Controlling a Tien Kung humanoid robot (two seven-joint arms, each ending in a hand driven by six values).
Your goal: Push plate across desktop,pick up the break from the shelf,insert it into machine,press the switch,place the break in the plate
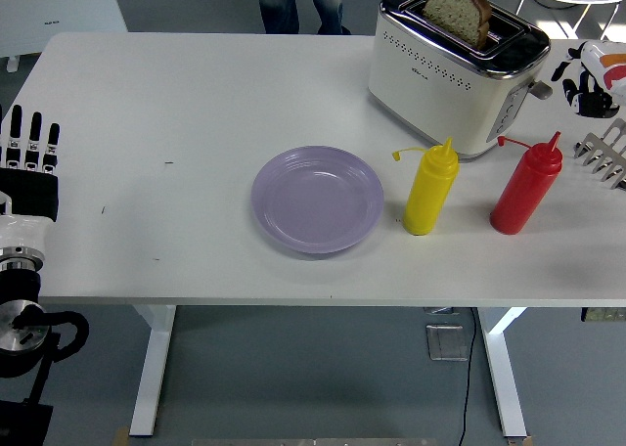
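A slice of brown bread [457, 11] stands in the slot of the white toaster [445, 84] at the back right of the table. The toaster's lever [540, 89] sticks out of its right end. My right hand [587, 79] comes in from the right edge, just right of that lever and apart from it, fingers loosely bent and holding nothing. A lilac plate [318, 199] lies bare at the table's middle. My left hand [29, 143] hovers at the left edge, fingers straight.
A yellow squeeze bottle [430, 189] and a red squeeze bottle [526, 185] stand in front of the toaster. A metal rack [606, 151] shows at the right edge. A person's legs [298, 1] are behind the table's far side.
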